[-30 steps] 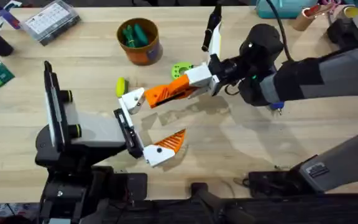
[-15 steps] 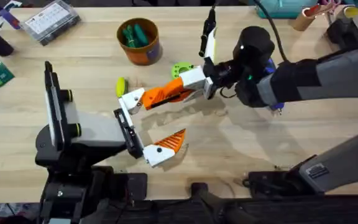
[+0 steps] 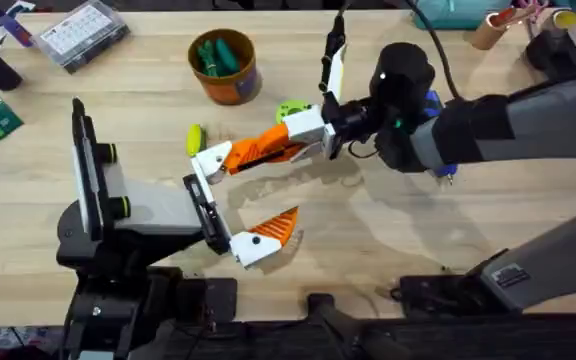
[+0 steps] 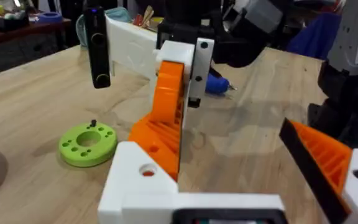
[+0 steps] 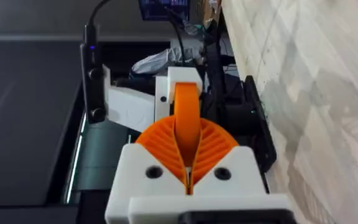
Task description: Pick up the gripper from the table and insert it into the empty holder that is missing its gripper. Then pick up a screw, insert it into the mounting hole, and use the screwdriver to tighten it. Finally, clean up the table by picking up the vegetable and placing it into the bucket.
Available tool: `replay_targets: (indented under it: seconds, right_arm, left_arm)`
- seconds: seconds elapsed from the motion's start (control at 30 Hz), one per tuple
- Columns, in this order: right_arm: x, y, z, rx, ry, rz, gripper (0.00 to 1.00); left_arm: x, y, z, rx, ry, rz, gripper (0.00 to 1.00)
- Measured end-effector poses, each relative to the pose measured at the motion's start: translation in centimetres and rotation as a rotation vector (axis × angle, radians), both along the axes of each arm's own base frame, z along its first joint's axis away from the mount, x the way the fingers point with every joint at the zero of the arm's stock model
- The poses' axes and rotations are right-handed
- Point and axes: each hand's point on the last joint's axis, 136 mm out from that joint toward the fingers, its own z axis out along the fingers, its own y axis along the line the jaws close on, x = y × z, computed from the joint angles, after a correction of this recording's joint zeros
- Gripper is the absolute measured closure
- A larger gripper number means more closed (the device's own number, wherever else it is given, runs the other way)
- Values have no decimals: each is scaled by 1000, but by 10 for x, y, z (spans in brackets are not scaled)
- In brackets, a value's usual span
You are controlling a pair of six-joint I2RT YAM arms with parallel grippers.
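1. One right claw [image 3: 313,133], clamped on the gripper [image 3: 258,150], had edged it left against the holder [image 3: 211,160]; insertion looked nearly seated.
2. Left claw [image 3: 236,205] stood open on the surface [image 3: 368,230].

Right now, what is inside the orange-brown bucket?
Inside the bucket lie green pieces, leaning together. What rests below them on the bottom is covered. The yellow vegetable lies outside on the table.

Right gripper [image 3: 268,148] — slightly farther left
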Motion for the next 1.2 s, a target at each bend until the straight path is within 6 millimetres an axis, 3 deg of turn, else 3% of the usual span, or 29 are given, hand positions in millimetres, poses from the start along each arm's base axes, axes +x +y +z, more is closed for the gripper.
replay_targets:
  seconds: [0.63,1.2]
  right_arm:
    - [-3,33,1,-28,-40,13,984]
    - [3,41,0,-35,-72,-43,986]
  left_arm:
    - [5,3,0,-3,9,30,12]
    - [11,6,0,-7,18,69,12]
